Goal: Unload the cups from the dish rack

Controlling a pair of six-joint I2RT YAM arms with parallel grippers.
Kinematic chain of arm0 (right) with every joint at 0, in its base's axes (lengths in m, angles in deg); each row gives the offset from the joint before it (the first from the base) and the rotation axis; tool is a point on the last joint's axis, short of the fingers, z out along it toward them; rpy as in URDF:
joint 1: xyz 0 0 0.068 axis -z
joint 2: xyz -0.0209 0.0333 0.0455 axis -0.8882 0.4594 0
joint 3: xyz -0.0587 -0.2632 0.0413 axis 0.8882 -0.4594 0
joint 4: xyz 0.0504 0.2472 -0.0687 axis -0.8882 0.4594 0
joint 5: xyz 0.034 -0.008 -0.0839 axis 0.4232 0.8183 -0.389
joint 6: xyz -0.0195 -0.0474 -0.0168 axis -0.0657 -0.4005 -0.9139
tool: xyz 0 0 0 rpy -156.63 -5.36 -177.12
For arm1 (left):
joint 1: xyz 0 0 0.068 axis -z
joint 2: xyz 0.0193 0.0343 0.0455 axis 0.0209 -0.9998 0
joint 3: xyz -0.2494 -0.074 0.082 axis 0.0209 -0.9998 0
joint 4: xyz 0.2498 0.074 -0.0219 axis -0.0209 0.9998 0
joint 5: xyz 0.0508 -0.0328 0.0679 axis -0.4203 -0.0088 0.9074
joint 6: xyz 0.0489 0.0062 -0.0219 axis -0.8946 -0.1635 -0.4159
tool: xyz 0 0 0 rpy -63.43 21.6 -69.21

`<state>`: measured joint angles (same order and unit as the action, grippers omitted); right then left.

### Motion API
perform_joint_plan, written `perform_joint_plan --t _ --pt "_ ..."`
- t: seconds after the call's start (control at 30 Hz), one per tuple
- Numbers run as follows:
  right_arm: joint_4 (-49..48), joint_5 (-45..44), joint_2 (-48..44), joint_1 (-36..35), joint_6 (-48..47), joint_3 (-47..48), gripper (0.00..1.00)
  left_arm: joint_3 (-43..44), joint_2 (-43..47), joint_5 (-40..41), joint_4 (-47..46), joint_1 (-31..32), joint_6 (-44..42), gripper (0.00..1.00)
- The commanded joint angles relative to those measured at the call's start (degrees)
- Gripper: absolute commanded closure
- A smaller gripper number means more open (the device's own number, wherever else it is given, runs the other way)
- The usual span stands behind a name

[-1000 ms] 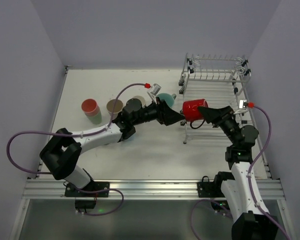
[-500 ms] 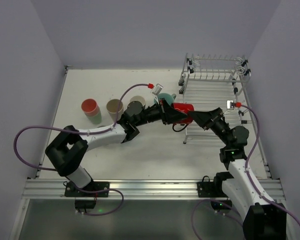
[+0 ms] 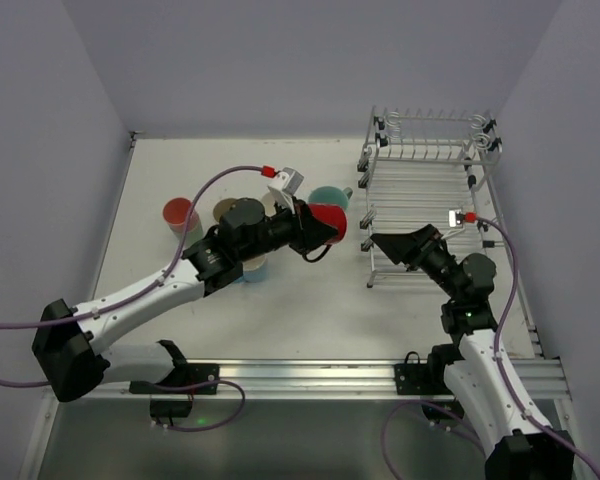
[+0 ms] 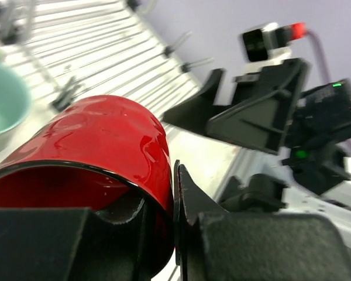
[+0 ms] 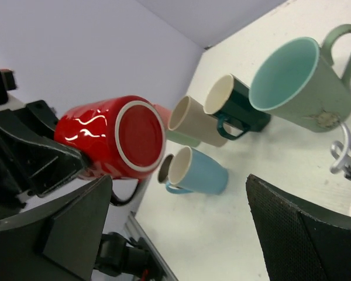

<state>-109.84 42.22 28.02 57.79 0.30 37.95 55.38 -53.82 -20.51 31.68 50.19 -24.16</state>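
My left gripper (image 3: 318, 226) is shut on the wall of a glossy red mug (image 3: 330, 220), one finger inside the rim (image 4: 174, 199), and holds it on its side above the table. The red mug (image 5: 114, 137) shows its base in the right wrist view. My right gripper (image 3: 380, 245) stands open and empty (image 5: 181, 234) at the front left corner of the dish rack (image 3: 430, 170), apart from the mug. No cup shows in the rack. On the table stand a sage green mug (image 5: 304, 82), a dark teal mug (image 5: 240, 105), a beige cup (image 5: 199, 123) and a light blue mug (image 5: 202, 170).
A pink cup (image 3: 180, 214) and a tan cup (image 3: 228, 212) stand at the table's left. The light blue mug (image 3: 252, 268) sits partly under my left arm. Grey walls close in on three sides. The rack's wires (image 4: 105, 52) lie behind the red mug.
The red mug passed from my right gripper to my left. The left arm drew back leftward with it, away from the rack. The right gripper opened and let go.
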Motion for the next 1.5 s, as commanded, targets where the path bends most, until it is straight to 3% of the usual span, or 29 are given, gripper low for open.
perform_joint_plan --t 0.0,0.2,0.57,0.77,0.83,0.97,1.07,1.3,1.47 --pt "9.26 -2.57 -2.73 -0.15 -7.42 0.72 0.01 3.62 3.27 8.56 18.40 0.05 -8.59 1.00" --pt "13.76 -4.33 -6.69 -0.15 -11.03 2.47 0.01 -0.51 2.06 14.91 25.37 0.23 -10.26 1.00" --pt "13.67 -3.80 -6.69 -0.15 -11.38 2.74 0.01 6.69 -16.13 14.55 29.06 1.46 -12.82 1.00" --pt "12.53 -3.37 -6.87 -0.23 -11.12 1.69 0.01 8.63 -20.97 15.52 30.03 2.07 -13.52 1.00" --pt "12.27 -3.19 -7.04 -0.15 -10.94 1.51 0.01 9.24 -21.85 16.14 30.64 2.25 -13.61 0.94" --pt "12.53 -3.27 -7.74 -0.15 -11.03 1.16 0.01 11.44 -24.58 17.98 32.05 2.51 -13.87 0.66" --pt "14.28 -3.97 -9.23 -0.15 -11.90 1.68 0.01 12.14 -25.28 18.77 32.75 2.60 -14.05 0.57" --pt "23.68 -8.02 -14.86 -0.23 -16.56 8.26 0.01 12.67 -23.01 19.83 34.16 2.60 -14.75 0.47" --pt "28.42 -9.68 -17.50 -0.23 -16.92 12.31 0.01 14.25 -14.40 20.44 32.75 3.13 -17.03 0.28"
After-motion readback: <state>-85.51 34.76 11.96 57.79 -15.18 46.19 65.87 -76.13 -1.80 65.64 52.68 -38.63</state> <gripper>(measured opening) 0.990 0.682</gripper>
